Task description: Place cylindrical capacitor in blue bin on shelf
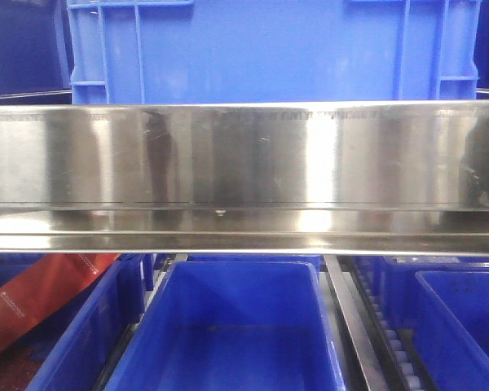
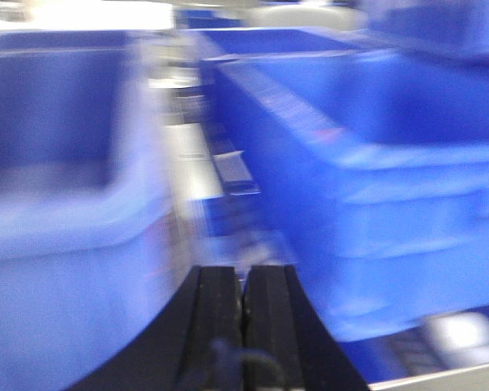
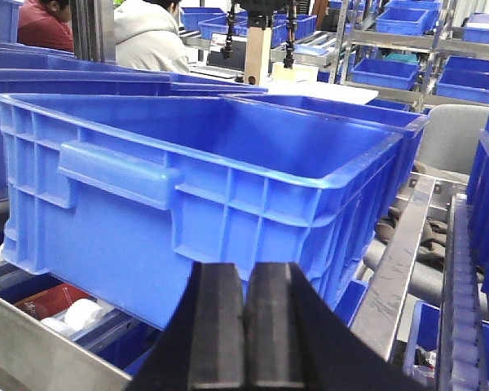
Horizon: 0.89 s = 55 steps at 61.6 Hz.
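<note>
in the right wrist view, nearest the lens, the right gripper [image 3: 246, 326] has its two black pads pressed flat together with nothing showing between them, so it is clenched on empty air. it hangs just in front of a large blue bin [image 3: 204, 195], which sits on the shelf's roller track; the height suggests the arm is parked there rather than reaching in. lower left, under that bin, a dark red and white item [image 3: 61, 308] lies in a lower crate, too cropped to name.

the left gripper [image 2: 244, 314] is likewise clenched, pads touching, with no object seen between them. its view is smeared with motion blur, which suggests the arm is moving between two blue crates [image 2: 367, 187].

further out, the front view shows the shelf's bright steel rail [image 1: 244, 163] crossing the whole width, a blue bin [image 1: 269, 49] above it and an open blue bin [image 1: 236, 326] below, apparently empty.

the cylindrical capacitor appears in no view, so its look cannot be described; neither gripper seems to hold it, and whether it already lies in a bin cannot be told.
</note>
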### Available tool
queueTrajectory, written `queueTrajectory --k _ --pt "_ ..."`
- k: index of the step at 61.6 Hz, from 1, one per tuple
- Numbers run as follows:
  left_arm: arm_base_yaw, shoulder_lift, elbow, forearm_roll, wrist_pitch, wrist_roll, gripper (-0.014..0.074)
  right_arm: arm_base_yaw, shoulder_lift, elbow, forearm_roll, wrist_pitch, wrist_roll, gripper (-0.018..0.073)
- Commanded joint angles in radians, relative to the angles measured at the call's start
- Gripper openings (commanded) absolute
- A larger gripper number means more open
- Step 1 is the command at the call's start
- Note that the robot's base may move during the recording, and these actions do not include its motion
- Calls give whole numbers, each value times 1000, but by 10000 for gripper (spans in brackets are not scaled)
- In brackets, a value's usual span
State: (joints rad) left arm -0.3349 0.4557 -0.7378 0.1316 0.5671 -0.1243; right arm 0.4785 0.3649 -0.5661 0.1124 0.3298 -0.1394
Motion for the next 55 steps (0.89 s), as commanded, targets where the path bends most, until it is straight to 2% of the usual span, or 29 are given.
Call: queueTrajectory --k 1,12,22,34,39,42,55 --pt "72 -79 95 -52 -68 60 -111 -1 -3 0 -11 -21 -1 -160" --pt "181 -294 341 -76 -219 70 -111 -1 -3 0 -11 -21 -1 -160" --pt "232 -456 544 -120 -285 70 -111 -1 -3 0 -11 -21 -1 -160" --pt "244 -456 707 -132 -415 70 -111 -1 -6 0 -11 -19 -1 -160" --pt "244 -456 738 -132 -514 70 -111 -1 -6 0 -11 -19 -1 -160" --pt "241 -456 738 -132 -471 70 -111 -1 -6 0 -11 -19 -1 -160" --pt "241 -456 738 -126 -488 70 -111 -1 -6 0 -11 -21 -1 -160"
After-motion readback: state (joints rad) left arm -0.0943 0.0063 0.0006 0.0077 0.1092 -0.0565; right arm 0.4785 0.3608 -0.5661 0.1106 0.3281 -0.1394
